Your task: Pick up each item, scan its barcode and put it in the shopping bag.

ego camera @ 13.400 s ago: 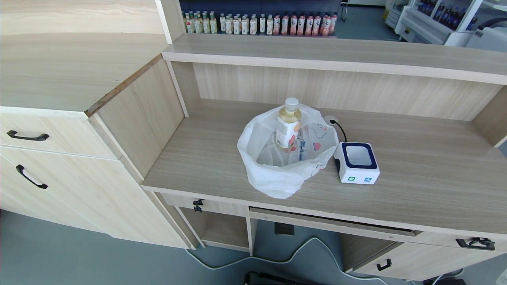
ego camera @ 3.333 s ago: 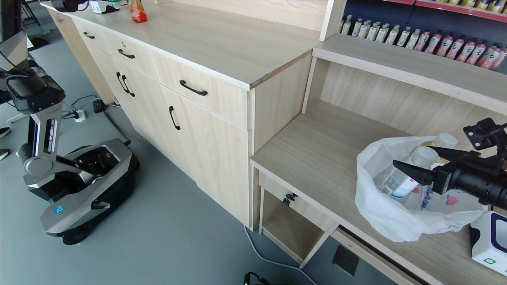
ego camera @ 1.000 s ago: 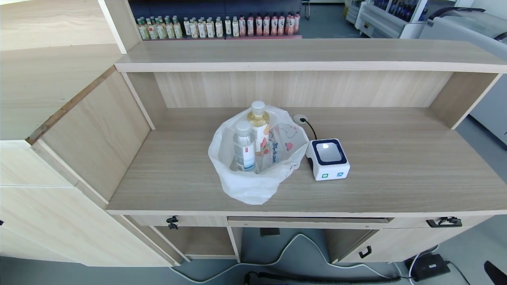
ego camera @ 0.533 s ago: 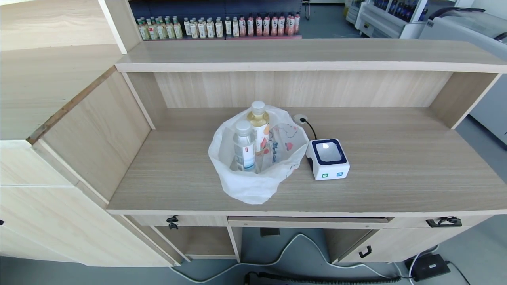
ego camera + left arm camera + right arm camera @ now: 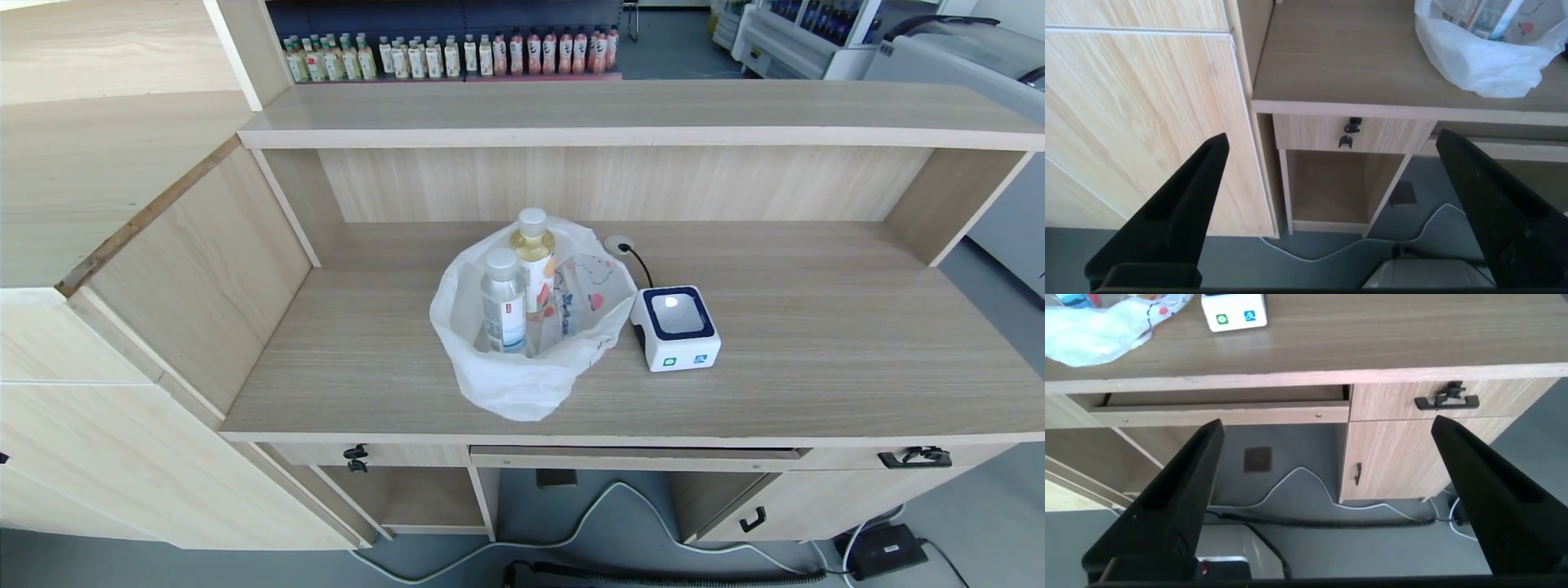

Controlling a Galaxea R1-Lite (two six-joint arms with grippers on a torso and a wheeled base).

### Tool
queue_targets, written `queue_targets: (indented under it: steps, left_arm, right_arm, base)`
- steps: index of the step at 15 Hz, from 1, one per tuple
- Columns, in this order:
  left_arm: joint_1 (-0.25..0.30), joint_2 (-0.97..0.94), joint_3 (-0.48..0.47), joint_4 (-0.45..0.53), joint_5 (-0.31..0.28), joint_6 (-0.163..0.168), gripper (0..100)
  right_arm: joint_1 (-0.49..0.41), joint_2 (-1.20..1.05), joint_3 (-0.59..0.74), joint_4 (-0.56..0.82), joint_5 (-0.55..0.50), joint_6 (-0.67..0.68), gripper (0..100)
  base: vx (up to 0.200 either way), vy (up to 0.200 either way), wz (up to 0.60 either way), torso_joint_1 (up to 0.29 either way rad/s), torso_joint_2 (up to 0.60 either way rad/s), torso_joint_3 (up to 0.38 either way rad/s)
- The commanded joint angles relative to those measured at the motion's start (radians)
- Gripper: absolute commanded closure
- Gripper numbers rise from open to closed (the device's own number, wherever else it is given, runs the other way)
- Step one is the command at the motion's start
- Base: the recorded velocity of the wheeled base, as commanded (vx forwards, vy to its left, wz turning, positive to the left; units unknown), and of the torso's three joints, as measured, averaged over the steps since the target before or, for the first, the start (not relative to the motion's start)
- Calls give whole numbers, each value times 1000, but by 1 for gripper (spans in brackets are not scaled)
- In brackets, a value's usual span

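While the left fingers (image 5: 1176, 220) gape, the shopping bag (image 5: 1486, 64) sits well apart.

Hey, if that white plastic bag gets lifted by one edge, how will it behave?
Probably floppy: the bag is thin, crumpled plastic slumped on the counter. It would likely sag, and the clear bottle and the yellow bottle standing inside could tip together.

The wooden counter (image 5: 816, 359) carries a white shopping bag (image 5: 522, 388) near its middle, and the bag's lower fold comes close to the front edge. A white scanner (image 5: 676, 328) stands just beside the bag, toward the right edge. Its black cable (image 5: 641, 265) runs to a round hole (image 5: 618, 243) near the back edge.
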State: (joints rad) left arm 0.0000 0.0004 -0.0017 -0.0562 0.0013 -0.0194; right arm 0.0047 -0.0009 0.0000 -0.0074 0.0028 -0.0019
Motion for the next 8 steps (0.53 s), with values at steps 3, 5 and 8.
queue_targets:
  steps: [3, 5, 8]
  left_arm:
    - [0, 0, 0, -1, 0, -1, 0]
    - [0, 0, 0, -1, 0, -1, 0]
    - [0, 0, 0, -1, 0, -1, 0]
  right_arm:
    - [0, 2, 0, 0, -1, -1, 0]
    - [0, 2, 0, 0, 0, -1, 0]
    - [0, 1, 0, 1, 2, -7, 0]
  base:
    - [0, 0, 0, 0, 0, 0]
    - [0, 0, 0, 0, 0, 0]
    - [0, 0, 0, 0, 0, 0]
